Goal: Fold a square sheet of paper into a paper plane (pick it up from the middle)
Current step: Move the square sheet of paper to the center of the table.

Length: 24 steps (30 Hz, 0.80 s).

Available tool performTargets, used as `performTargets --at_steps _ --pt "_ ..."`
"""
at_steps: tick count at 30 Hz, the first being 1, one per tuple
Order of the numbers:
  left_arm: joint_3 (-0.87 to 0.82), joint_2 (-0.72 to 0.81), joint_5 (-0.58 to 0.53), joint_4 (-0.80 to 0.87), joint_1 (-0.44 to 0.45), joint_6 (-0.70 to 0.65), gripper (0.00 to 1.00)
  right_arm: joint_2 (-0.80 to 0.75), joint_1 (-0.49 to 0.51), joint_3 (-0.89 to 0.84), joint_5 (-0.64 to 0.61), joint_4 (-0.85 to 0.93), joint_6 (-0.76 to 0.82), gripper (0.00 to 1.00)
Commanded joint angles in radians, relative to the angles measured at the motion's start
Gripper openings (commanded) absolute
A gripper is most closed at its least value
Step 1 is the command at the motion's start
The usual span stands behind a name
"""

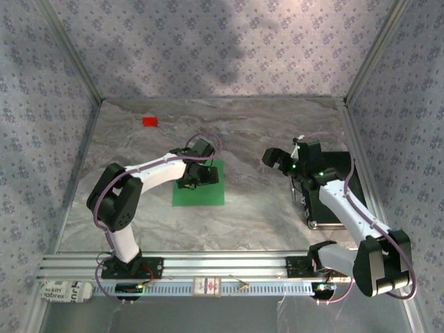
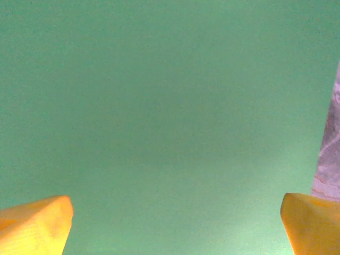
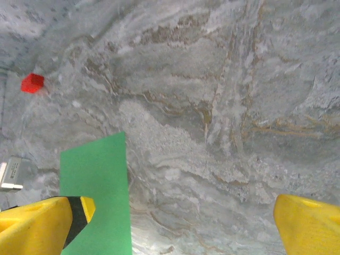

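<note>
1. The square sheet of thin bright green paper (image 1: 205, 196) lies flat and unfolded on the grey marbled stone-look tabletop (image 1: 263, 208), left of the middle.
2. The left hand (image 1: 195, 179) hangs directly over the green sheet, above its far half, pointing down at it.
3. In the left wrist view the green sheet (image 2: 159, 106) spreads under the left hand (image 2: 175, 228). The yellow fingertips (image 2: 34, 226) stand wide apart at the lower corners, with nothing clamped between them.
4. The same view shows a strip of tabletop (image 2: 332, 138) past the sheet's right edge, and the right-side fingertip sits close to that edge.
5. Whether the fingertips touch the paper cannot be told from these views.
6. The right hand (image 1: 283, 161) hovers well to the right of the green sheet, clear of it and turned towards it.
7. In the right wrist view the right hand (image 3: 175, 228) has its yellow fingers (image 3: 311, 223) spread wide and holds nothing. A corner of the green sheet (image 3: 98, 186) shows at the lower left, just beside the left-side finger, over bare tabletop (image 3: 212, 106).
8. A small red block (image 1: 150, 121) sits beyond the green sheet and to its left, well apart from it. The right wrist view shows the block (image 3: 32, 83) at the upper left.
</note>
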State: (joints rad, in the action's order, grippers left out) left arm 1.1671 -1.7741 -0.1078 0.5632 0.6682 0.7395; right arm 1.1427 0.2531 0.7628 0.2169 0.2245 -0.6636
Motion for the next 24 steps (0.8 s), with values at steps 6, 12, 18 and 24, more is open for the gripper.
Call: performTargets --at_steps 6,12,18,24 --pt "0.047 0.048 -0.093 0.016 -0.017 -0.178 1.00 -0.021 -0.028 -0.021 0.125 -0.062 0.026 0.99" --pt "0.093 -0.024 0.057 -0.005 -0.039 -0.167 0.99 0.038 -0.006 0.009 0.117 -0.021 0.060 0.99" --pt "0.219 -0.146 0.053 0.158 -0.021 -0.152 0.95 0.109 0.017 0.055 0.089 0.020 0.057 0.99" --pt "0.247 -0.197 0.012 0.228 -0.009 -0.115 0.93 0.153 0.041 0.102 0.060 0.063 0.052 0.99"
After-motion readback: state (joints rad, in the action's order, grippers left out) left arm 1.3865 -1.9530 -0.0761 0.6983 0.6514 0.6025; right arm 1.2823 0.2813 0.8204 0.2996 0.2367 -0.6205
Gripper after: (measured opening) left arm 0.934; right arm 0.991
